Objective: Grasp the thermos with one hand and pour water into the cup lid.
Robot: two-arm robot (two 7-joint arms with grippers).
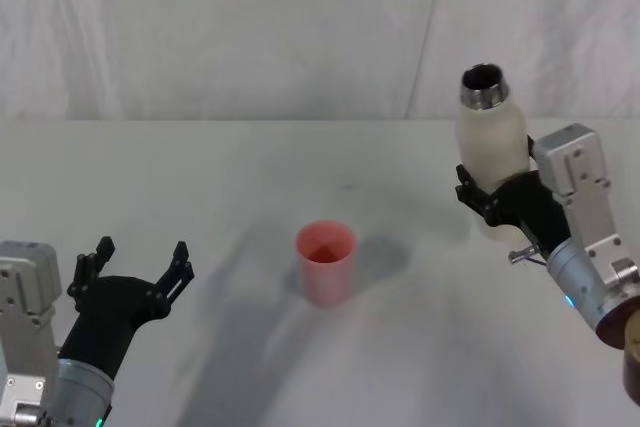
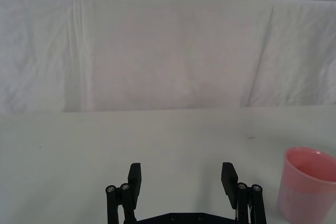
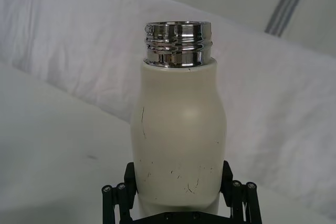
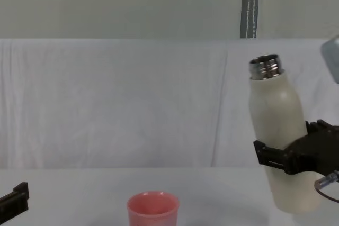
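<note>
I have the thermos point(image 1: 492, 147) on the right side of the scene, gripped around its lower body by my right gripper point(image 1: 500, 199), whose 2 black jaws are clenched on the cream wall from either side. From the chest camera the thermos point(image 4: 276, 130) leans slightly to the left, its steel neck uncapped and pointing up, and its base looks lifted just off the table point(image 4: 79, 194), though I cannot tell that for certain. The right wrist camera shows the bottle point(image 3: 178, 140) scuffed with small dark marks, seated between the gripper point(image 3: 178, 192) fingers.

The cup lid point(image 1: 325, 262) stands upright near the middle of the table point(image 1: 200, 177), well apart from the thermos and to its left. In the chest view the pink cup point(image 4: 152, 209) sits lower than the bottle's base.

My left gripper point(image 1: 135, 272) hovers at the near left, released, jaws spread with nothing between them. From its wrist camera the gripper point(image 2: 181, 179) points toward the far white backdrop point(image 2: 157, 51), the cup point(image 2: 307, 184) off to one side.
</note>
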